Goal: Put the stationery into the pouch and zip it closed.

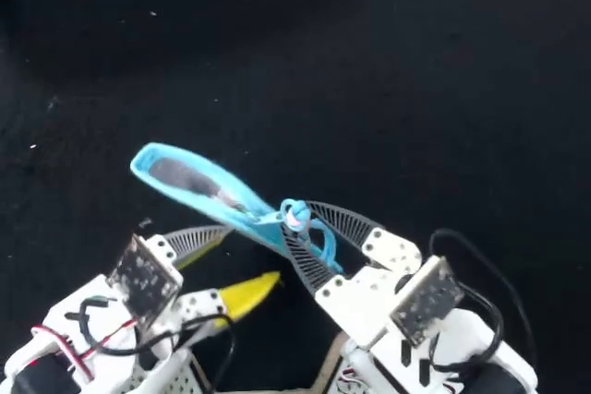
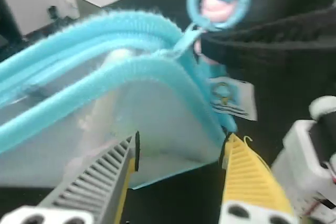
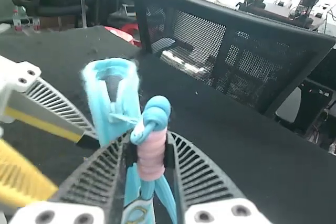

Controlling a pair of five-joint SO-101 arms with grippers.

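Pouch (image 1: 199,182) sits between my two arms, its near end up at the claws and its far end angling away over the counter (image 1: 369,71).

Nearest me, the right claw (image 3: 151,146) is clamped tight on the pull (image 3: 152,129), the pink-and-blue knotted cord at the pouch's near end. I read that as the zip grip: the cord gives the fingers something thick to bite, and it is the handle for running the slider.

The left claw (image 2: 181,150) is wide open and grips nothing. Its grey and yellow fingers straddle the pouch's near lower corner without pinching it. My guess is it is lined up to pin the body, so that a tug on the zip won't drag the whole bag along.

Just past the fingers a small tag (image 2: 228,95) hangs off the pouch's end. Further out, the fuzzy blue rim runs away from both claws. Something dark shows through the clear wall, but I can't tell what. I also can't tell how far the zip is shut.
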